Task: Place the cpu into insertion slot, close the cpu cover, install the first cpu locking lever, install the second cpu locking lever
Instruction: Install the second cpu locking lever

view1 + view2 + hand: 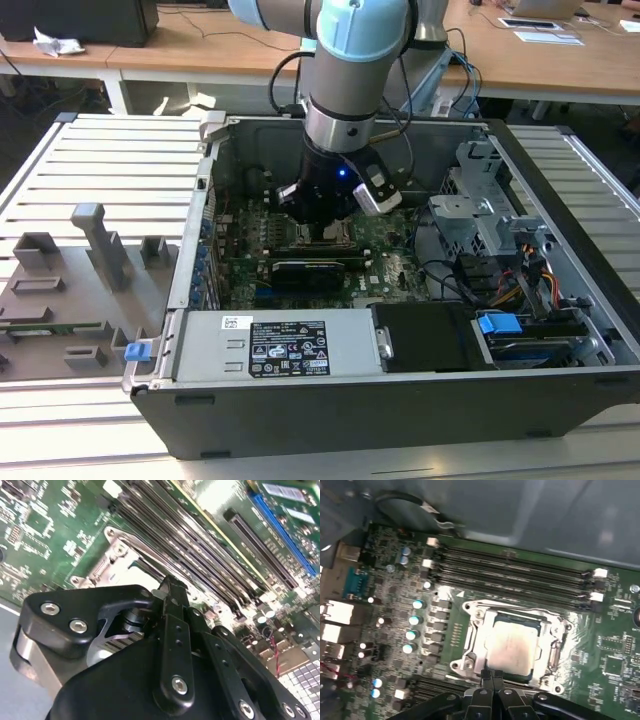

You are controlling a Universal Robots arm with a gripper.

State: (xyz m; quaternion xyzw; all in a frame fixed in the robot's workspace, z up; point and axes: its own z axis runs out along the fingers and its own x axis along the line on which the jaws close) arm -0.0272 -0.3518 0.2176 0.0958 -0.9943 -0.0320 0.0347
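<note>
In the first wrist view the silver-grey cpu (pixel 512 647) lies flat in the insertion slot (pixel 520 617) on the green board. The silvery cpu cover (pixel 477 640) lies down around the chip, which shows through its cut-out. I cannot make out how the locking levers stand. My gripper (pixel 493 672) is shut, its thin fingertips together at the socket's near edge, with nothing visible between them. The second wrist view shows the gripper (pixel 170 582) from behind, tips just over the cover's (pixel 125 550) metal frame. In the exterior view the gripper (pixel 322 232) reaches down into the open computer case (pixel 200 250).
Long black memory slots (pixel 515 575) run beside the socket. A black card (pixel 310 270) lies just in front of it, with the power supply (pixel 290 345) nearer. A drive cage (pixel 480 200) and cables sit to the exterior view's right. Grey fixtures (pixel 100 240) stand outside at left.
</note>
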